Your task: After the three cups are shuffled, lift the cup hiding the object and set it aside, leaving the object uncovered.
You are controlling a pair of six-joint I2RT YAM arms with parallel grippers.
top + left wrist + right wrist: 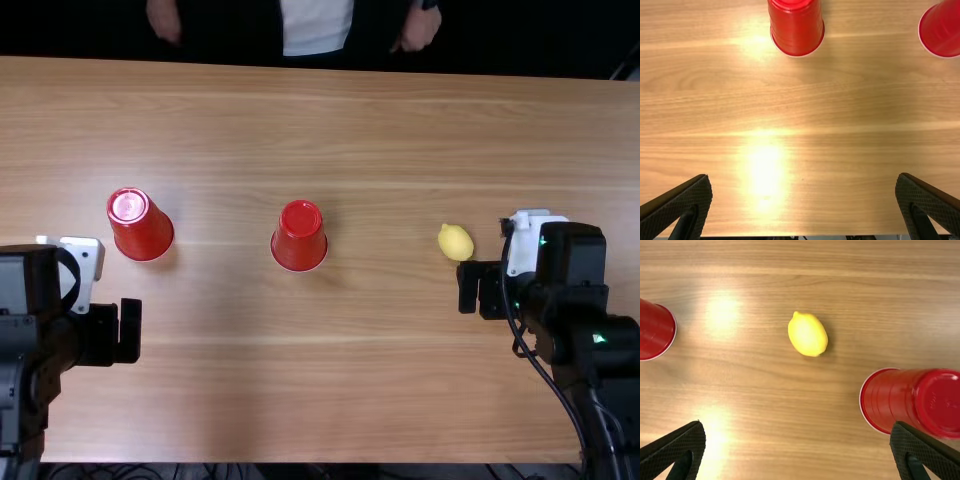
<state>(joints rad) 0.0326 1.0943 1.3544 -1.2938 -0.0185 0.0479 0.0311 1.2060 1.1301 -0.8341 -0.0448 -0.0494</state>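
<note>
The light brown wooden table (350, 130) runs back to a dark room (80, 25). The left gripper (802, 177) is spread wide, with the upturned red left cup (140, 225) and middle cup (299, 236) ahead of it. The small yellow lemon (455, 242) lies uncovered just ahead of the right gripper (797, 425), which is also spread wide. A third red cup (912, 400) stands close by one of its fingers.

The top camera looks steeply down from the table's (320, 130) near edge. 2 wrist cameras sit close above it. All 3 share the middle cup (299, 237).
</note>
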